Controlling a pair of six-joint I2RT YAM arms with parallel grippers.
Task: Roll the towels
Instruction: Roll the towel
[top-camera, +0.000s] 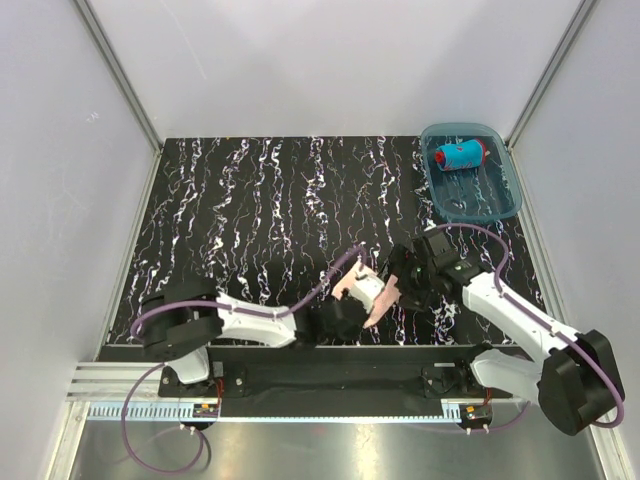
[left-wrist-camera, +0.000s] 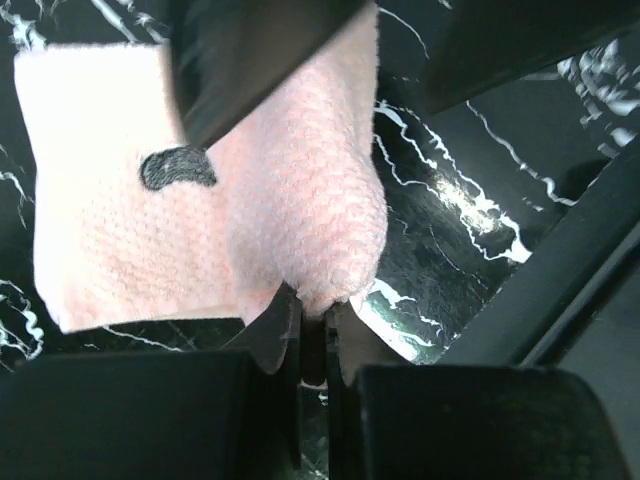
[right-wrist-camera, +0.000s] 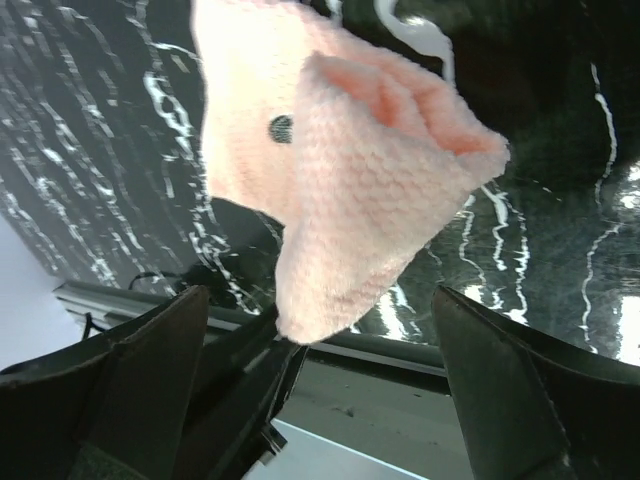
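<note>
Rolling towels, looked about halfway done
Blue towel (top-camera: 459, 155) sat rolled in the tray (top-camera: 500, 205); left hand (left-wrist-camera: 312, 325) pinched the unrolled pink towel (left-wrist-camera: 300, 200), right hand (right-wrist-camera: 320, 310) spread.

Bright, even light falls from above in the top view. It washes the white enclosure walls (top-camera: 300, 60) nearly featureless, and that view is sharp throughout. The glossy black white-veined tabletop (top-camera: 260, 220) carries only soft shadows and throws back glare. This shows as a white patch right of the pale peach-pink waffle-weave towel (left-wrist-camera: 300, 200) in the left wrist view and a bright streak at the far edge of the right wrist view. The towel's flat part bleaches toward white in both wrist views. The jaws of the left gripper (left-wrist-camera: 312, 318) and right gripper (right-wrist-camera: 315, 305) are dark and out of focus.
</note>
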